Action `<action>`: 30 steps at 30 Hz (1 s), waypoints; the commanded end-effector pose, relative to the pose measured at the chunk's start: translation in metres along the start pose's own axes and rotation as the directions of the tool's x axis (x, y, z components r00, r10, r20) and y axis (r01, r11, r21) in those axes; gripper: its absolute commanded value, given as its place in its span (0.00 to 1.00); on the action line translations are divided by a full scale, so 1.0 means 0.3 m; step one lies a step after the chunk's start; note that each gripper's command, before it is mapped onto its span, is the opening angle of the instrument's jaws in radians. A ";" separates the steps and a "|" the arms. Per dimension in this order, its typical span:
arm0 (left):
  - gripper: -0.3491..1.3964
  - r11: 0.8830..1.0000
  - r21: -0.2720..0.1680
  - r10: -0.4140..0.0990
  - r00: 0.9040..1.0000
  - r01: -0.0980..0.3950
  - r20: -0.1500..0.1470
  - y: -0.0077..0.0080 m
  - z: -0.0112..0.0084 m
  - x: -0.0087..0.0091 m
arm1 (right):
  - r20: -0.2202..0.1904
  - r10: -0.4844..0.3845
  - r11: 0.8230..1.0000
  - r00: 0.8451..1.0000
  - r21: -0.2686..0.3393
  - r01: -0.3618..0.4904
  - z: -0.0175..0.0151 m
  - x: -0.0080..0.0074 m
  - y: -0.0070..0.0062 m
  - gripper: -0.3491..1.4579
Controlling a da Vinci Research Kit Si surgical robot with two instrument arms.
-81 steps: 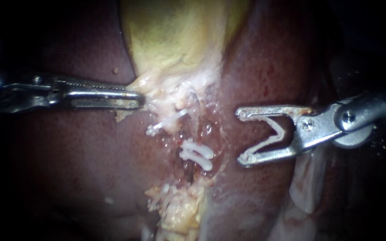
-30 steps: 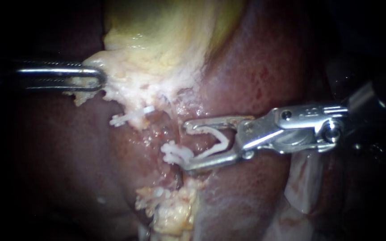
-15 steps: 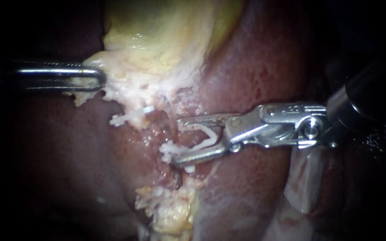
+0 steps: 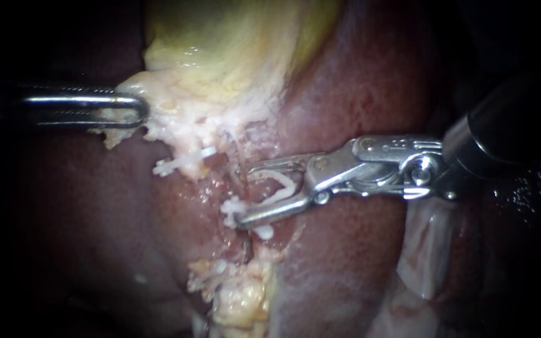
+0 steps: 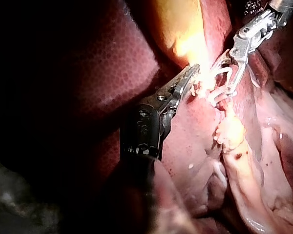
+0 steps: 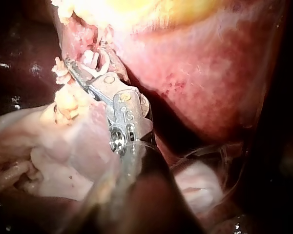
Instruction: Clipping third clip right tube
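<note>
**Endoscope view.** The left instrument [image 4: 140, 110] enters level from the left. Its jaws are closed on the pale tissue [image 4: 170, 125] at the lower edge of the yellow gallbladder [image 4: 233, 44].

The right instrument [image 4: 245, 194] enters from the upper right with its jaws in a narrow V. Each jaw bears 1 leg of the white loaded clip [image 4: 283, 186], and the jaws are still open with that clip between them.

The right tube [image 4: 237, 180] runs up and down between the 2 jaw tips, inside the clip's open mouth. The lower jaw tip touches a placed clip [image 4: 233, 209] on this tube. I cannot tell whether that is 1 clip or 2 lying close together.

The left clip [image 4: 180, 164] sits apart, just under the pale tissue. Dark red liver [image 4: 358, 94] surrounds the site, and a yellowish fat lump [image 4: 239, 300] lies below it.

**Left wrist view.** The left instrument's jaws are tight on the pale tissue where the gallbladder narrows. The right instrument comes in opposite, just ahead of them, with its jaws spread around the white clip legs. The tube cannot be separated from the glare here.

**Right wrist view.** The right instrument's jaws point toward the gallbladder's base, with the loaded clip white between them. The placed clip lies against 1 jaw tip and the fat lump sits just beside that jaw. The tube is not distinguishable among the white material.
</note>
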 end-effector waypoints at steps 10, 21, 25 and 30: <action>0.00 1.000 -0.001 0.000 1.000 0.000 0.000 -0.0002 -0.0001 -0.0001 | -0.064 0.047 0.999 0.997 0.026 -0.045 0.003 0.0020 0.0015 0.46; 0.00 1.000 -0.001 0.001 1.000 -0.001 0.000 -0.0008 -0.0002 -0.0003 | -0.139 0.076 0.996 0.987 0.061 -0.068 0.002 0.0072 -0.0020 0.46; 0.00 1.000 -0.002 0.007 1.000 -0.007 0.000 -0.0014 -0.0002 -0.0005 | -0.154 0.083 0.995 0.985 0.070 -0.072 0.001 0.0104 -0.0042 0.46; 0.00 1.000 -0.002 0.007 1.000 -0.007 0.000 -0.0016 -0.0003 -0.0008 | -0.168 0.087 0.992 0.982 0.106 -0.070 0.000 0.0128 -0.0065 0.45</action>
